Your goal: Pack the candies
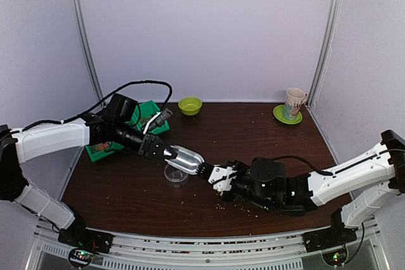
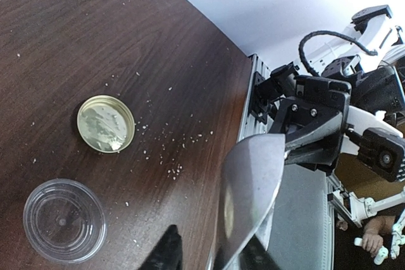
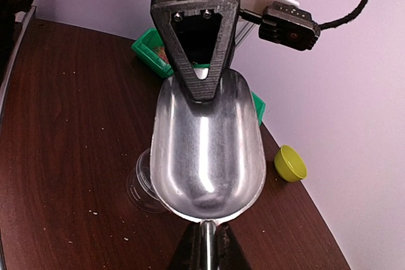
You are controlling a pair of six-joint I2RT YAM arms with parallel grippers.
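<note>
Two grippers meet on the scoop (image 1: pixel 185 159) mid-frame: my right gripper (image 1: pixel 207 171) clamps its handle, my left gripper (image 1: pixel 167 153) stands slightly parted at its tip. The candies (image 1: pixel 100 148) lie in the bin (image 1: pixel 150 107) at left.

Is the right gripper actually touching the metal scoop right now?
Touching. In the right wrist view, the scoop's thin handle runs down between the right gripper's two fingers, pinched with no gap on either side.

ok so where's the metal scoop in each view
Top external: the metal scoop lies just left of centre, low in the picture.
Left wrist: the scoop is at bottom centre-right, seen from the side.
Right wrist: the scoop fills the centre, bowl facing up.
Shared landmark: the clear cup close by it.
</note>
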